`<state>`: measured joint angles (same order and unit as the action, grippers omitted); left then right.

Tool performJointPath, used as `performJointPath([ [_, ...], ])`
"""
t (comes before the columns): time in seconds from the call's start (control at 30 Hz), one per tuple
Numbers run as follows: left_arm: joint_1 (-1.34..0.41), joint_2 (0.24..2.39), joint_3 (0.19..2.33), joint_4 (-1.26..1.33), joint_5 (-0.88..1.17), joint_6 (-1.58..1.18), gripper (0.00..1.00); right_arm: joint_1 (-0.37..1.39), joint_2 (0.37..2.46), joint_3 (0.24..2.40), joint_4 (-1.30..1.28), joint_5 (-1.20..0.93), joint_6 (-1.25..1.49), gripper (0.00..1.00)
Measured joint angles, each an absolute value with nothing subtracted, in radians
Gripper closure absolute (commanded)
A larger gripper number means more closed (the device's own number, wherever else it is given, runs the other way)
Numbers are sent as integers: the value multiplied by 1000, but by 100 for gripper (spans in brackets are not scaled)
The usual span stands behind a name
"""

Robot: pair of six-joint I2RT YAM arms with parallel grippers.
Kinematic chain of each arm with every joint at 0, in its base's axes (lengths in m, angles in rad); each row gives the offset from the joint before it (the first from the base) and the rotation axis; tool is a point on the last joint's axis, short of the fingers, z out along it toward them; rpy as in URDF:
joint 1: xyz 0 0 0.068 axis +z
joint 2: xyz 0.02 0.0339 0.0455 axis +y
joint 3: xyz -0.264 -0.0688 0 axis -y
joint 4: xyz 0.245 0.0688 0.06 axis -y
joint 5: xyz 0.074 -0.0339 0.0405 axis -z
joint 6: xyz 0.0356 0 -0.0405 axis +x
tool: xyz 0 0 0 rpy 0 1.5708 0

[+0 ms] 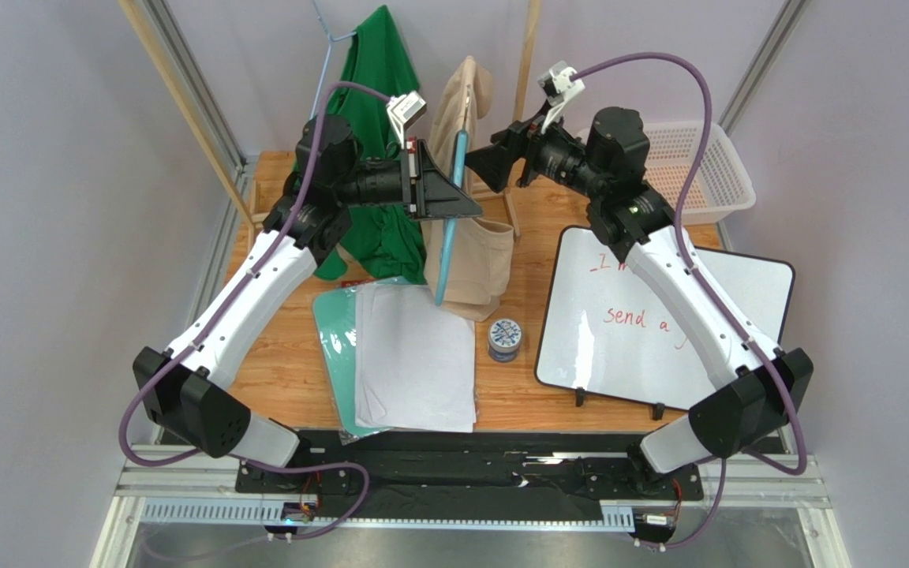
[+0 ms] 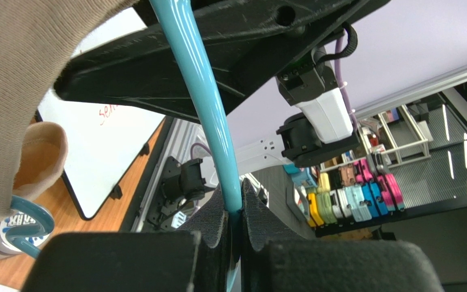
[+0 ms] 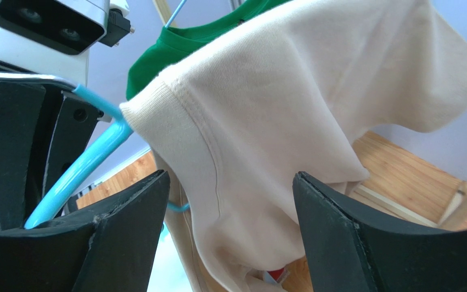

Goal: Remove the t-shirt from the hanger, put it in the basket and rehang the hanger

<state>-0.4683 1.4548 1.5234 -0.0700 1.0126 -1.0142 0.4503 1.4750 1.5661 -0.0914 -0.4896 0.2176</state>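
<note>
Beige t-shirt [image 3: 291, 121] is hanging on a teal hanger [image 2: 208, 109], up over the far middle of the wooden worktop [image 1: 293, 367], between the two arms. Clamping the bare teal bar of the hanger is the left gripper [image 2: 241, 207], jaws clenched on it, ridged pads pressing the tube from both sides. Ribbed edge of the t-shirt is sitting on the hanger right where the teal bar is coming out of the fabric; the rest of the cloth is drooping down toward the worktop. Facing the t-shirt from the right is the right gripper [image 3: 230, 182], jaws released and spread wide, beige fabric hanging in front of the gap between them; cannot tell whether either finger is touching the cloth. Green shirt [image 1: 370, 107] is hanging behind and just left of the beige one, on a thin blue hook. Whiteboard [image 1: 661, 320] with red writing is lying on the right side of the worktop, under the right arm. White basket [image 1: 708, 178] is sitting at the far right corner. Stack of pale sheets [image 1: 412, 355] is lying near the middle front, and a small round tin [image 1: 504, 337] is standing between the sheets and the whiteboard
</note>
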Motion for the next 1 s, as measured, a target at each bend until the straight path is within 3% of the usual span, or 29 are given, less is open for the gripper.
performJointPath([
  [0.17, -469, 1455, 1510, -60, 1028, -1021, 100, 450, 1528, 1595, -72, -526, 241, 30],
  [0.23, -468, 1455, 1507, -58, 1034, -1024, 100, 450, 1542, 1607, -66, -530, 251, 46],
  [0.27, -469, 1455, 1506, -57, 1037, -1025, 100, 450, 1546, 1608, -61, -529, 256, 66],
  [0.37, -469, 1454, 1498, -49, 1043, -1026, 100, 451, 1549, 1610, -39, -511, 274, 92],
  [0.47, -469, 1448, 1476, -40, 1046, -1026, 100, 451, 1551, 1617, -38, -463, 293, 100],
  [0.7, -469, 1422, 1421, -36, 1059, -1020, 100, 448, 1619, 1735, -109, -285, 308, 100],
  [1.0, -469, 1359, 1394, -41, 1077, -996, 100, 389, 1858, 2065, -258, -149, 311, 100],
])
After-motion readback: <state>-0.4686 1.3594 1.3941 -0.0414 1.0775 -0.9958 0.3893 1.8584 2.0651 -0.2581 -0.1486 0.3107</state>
